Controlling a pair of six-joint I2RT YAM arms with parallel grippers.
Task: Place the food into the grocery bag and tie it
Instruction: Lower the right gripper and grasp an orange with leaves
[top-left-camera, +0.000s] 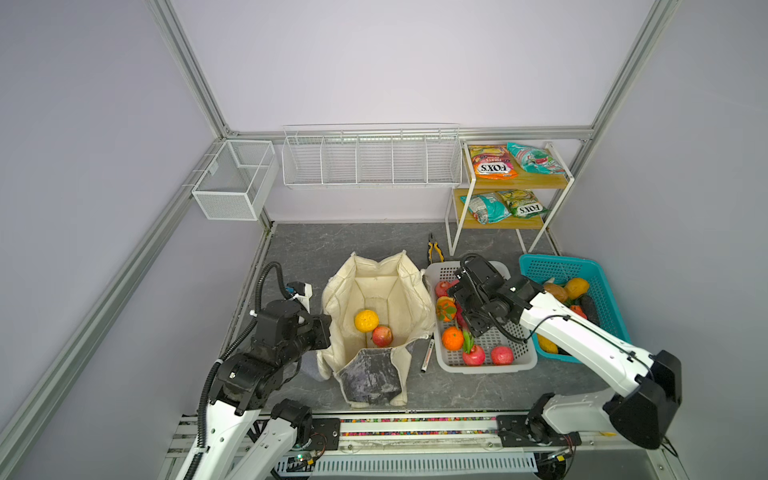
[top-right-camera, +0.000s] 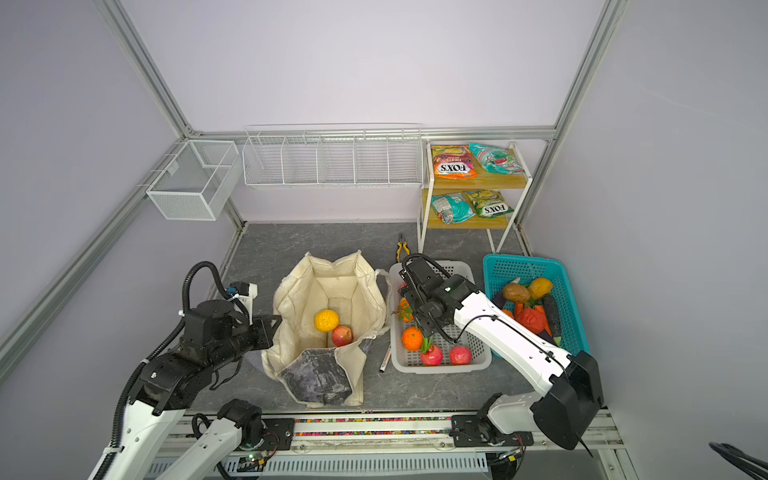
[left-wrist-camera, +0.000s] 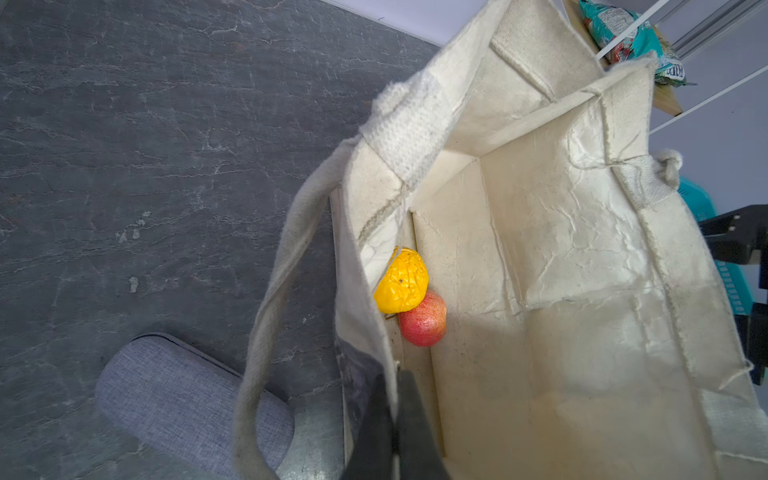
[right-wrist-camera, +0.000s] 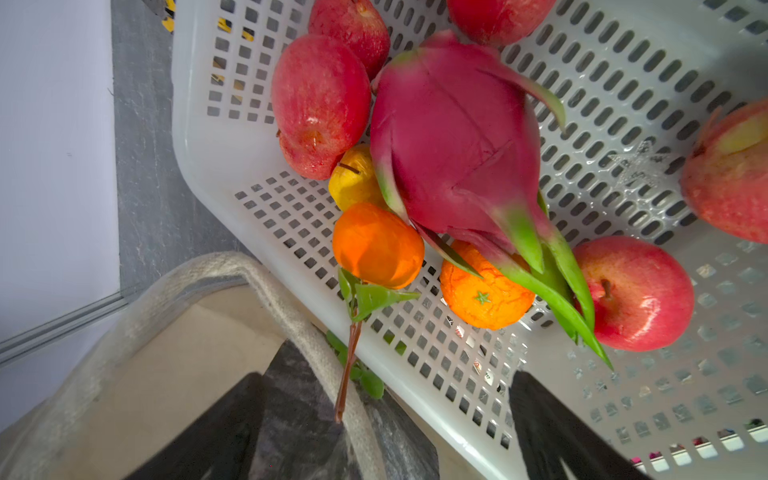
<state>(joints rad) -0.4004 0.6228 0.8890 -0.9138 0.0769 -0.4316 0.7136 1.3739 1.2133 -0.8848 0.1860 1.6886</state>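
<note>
Left wrist view: left gripper (left-wrist-camera: 392, 386) fingers together, clamped on the bag (left-wrist-camera: 582, 208) rim, with yellow fruit (left-wrist-camera: 402, 281) and red apple (left-wrist-camera: 424, 320) touching on its floor; beside the bag, in the right wrist view, right gripper (right-wrist-camera: 386, 386) fingers wide apart over the white basket (right-wrist-camera: 208, 137), facing the dragon fruit (right-wrist-camera: 453, 141); snack packets (top-left-camera: 494, 164) farthest, on the shelf (top-left-camera: 536, 183).
</note>
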